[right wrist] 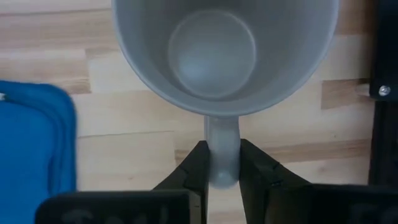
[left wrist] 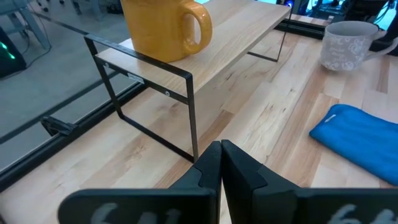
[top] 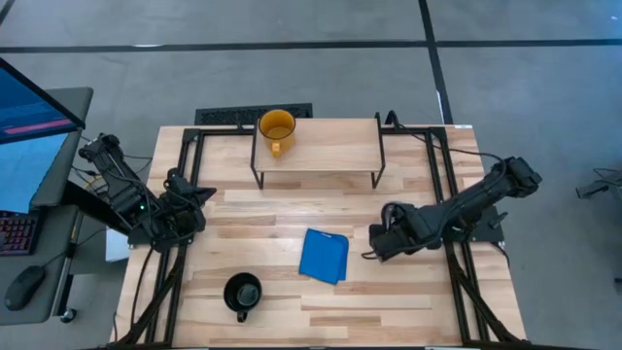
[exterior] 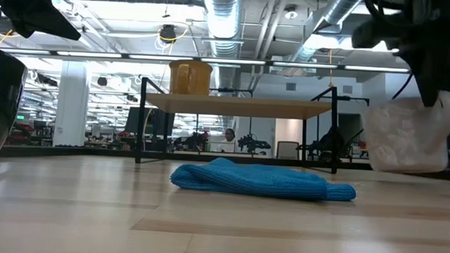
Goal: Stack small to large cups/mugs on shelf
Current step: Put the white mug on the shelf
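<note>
Right gripper (right wrist: 221, 163) fingers were clamped on the handle of the one grey mug (right wrist: 225, 53), just right of the blue cloth. Left gripper (left wrist: 221, 163) fingers pressed together, empty, by the left edge. One yellow mug (top: 276, 129) stood at the shelf's (top: 330, 146) left end. One black mug (top: 242, 293) sat near the front edge; one blue cloth (top: 325, 255) lay mid-bench.

Grey concrete floor (top: 292, 68) with dark seams, desk with monitor (top: 29, 107) upper left, exposed ceiling ducts (exterior: 229, 14), strip lights.
</note>
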Controlling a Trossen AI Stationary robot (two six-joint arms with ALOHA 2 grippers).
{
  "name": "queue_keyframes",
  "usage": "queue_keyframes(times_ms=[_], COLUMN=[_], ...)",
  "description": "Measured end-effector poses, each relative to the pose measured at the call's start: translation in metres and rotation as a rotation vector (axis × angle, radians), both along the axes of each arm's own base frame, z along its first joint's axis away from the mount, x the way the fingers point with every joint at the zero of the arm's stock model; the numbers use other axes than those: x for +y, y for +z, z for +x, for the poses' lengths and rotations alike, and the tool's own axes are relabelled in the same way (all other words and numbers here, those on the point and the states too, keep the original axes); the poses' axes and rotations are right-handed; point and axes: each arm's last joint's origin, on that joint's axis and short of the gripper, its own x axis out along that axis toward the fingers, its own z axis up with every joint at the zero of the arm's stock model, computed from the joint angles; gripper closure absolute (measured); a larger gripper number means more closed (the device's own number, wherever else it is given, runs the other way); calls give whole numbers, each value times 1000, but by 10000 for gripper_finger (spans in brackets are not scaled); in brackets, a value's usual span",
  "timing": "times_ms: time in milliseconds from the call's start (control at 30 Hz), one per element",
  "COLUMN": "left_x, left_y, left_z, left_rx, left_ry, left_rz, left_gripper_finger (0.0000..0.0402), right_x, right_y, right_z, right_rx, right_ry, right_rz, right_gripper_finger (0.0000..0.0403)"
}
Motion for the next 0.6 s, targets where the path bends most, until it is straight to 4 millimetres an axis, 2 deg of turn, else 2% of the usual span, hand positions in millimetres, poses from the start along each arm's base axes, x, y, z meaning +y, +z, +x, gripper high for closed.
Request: queue_keyframes(times_ms=[333,600], left_x=[0,0], left_y=[0,0], left_z=[0,0], left_rx=[0,0], left_ry=[0,1], left_rz=[1,2], left_gripper_finger=[401,401], right_x=[-23,-46], right_y=[26,57], right_z=[20,37], right_rx=[-74,-168], right_ry=[65,139], right_rz=[-25,-48], right_gripper_finger=[334,334])
